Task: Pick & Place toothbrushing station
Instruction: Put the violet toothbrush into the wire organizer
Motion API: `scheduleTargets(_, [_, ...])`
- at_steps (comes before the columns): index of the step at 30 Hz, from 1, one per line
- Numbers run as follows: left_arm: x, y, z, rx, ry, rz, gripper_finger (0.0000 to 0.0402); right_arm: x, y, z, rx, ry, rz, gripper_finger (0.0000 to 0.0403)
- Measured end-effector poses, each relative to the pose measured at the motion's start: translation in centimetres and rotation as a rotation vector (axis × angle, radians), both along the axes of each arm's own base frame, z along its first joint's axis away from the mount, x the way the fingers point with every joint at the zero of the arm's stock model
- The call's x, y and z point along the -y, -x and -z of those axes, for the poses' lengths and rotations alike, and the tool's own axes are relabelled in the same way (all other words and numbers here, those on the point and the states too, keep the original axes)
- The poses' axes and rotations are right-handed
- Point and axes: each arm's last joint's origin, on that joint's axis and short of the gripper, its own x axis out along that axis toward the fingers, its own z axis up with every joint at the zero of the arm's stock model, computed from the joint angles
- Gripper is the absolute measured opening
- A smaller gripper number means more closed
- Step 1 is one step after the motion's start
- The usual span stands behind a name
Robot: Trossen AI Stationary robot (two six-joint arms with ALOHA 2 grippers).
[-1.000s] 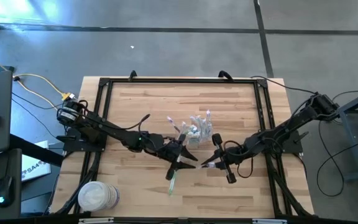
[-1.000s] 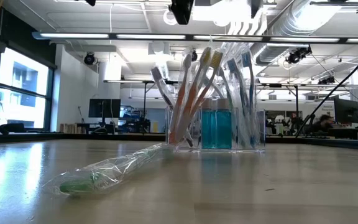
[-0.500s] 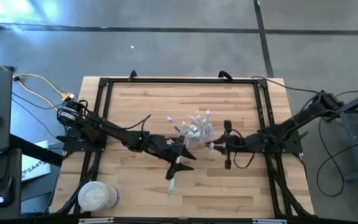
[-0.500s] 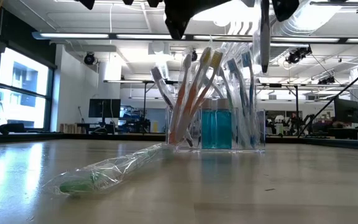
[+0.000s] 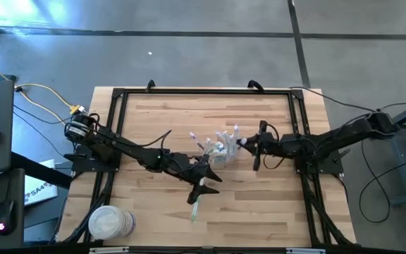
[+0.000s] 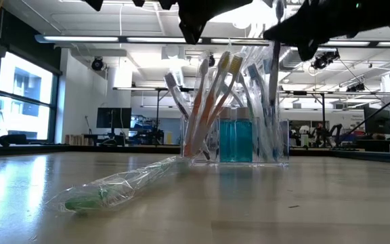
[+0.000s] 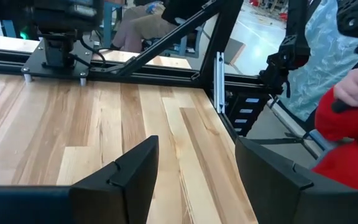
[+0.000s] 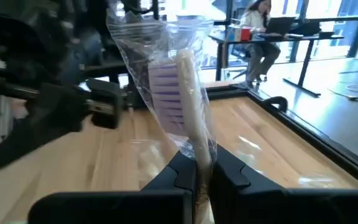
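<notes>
At the middle of the high view: a clear container point(image 5: 223, 150) stands on the wooden tabletop point(image 5: 161, 113), between the two arms.
Container contents: many slim toothbrushes point(image 6: 215, 102) stand bristles-up and fanned out in clear wrappers; in the low view blue, orange and white handles show, with two blue-filled bottles point(image 6: 235, 139) inside the clear walls.
Loose brush: a green toothbrush in a crinkled clear bag point(image 6: 110, 190) lies flat on the tabletop at the lower left of the low view, its far end reaching toward the container; in the high view it point(image 5: 195, 205) lies below the container, toward the bottom of the frame.
Left claw point(image 5: 204, 176): just below and left of the container in the high view, above the loose brush; its two dark fingers point(image 7: 120, 177) stand apart with only bare wood between them, holding nothing.
Right claw point(image 5: 244, 144): just right of the container in the high view, closed on a wrapped toothbrush with purple bristles point(image 8: 180, 93), which stands upright out of the pinched fingers point(image 8: 229, 169).
Low view, upper right: that brush hangs as a thin pale handle point(image 6: 274, 47) above the container's right side.
Lower left of the high view: a pale round tub sits at the tabletop's corner.
Left wrist view, right edge: a person in a red sleeve point(image 7: 347, 140).
</notes>
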Motion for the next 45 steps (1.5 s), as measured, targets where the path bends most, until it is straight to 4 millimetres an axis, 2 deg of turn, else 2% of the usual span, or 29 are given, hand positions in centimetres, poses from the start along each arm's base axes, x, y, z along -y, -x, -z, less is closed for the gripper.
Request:
scheduleTargets(10, [0.0,0.0,0.0,-0.002,-0.002,-0.003,0.0212,1.7,-0.6,2.6,-0.083,-0.015,0.096,0.0011])
scheduleTargets(26, [-0.1,0.0,0.3,-0.032,-0.011,-0.006,0.0212,1.5,-2.8,6.7,-0.196,-0.121,0.119,0.0011])
scheduleTargets(37, [-0.1,0.1,0.4,-0.036,-0.012,-0.006,0.0212,1.5,-3.0,6.9,-0.195,-0.164,0.129,0.0022])
scheduleTargets(45, [-0.1,0.1,0.4,-0.036,-0.012,-0.005,0.0212,0.9,-2.7,6.7,-0.191,-0.163,0.098,0.0054])
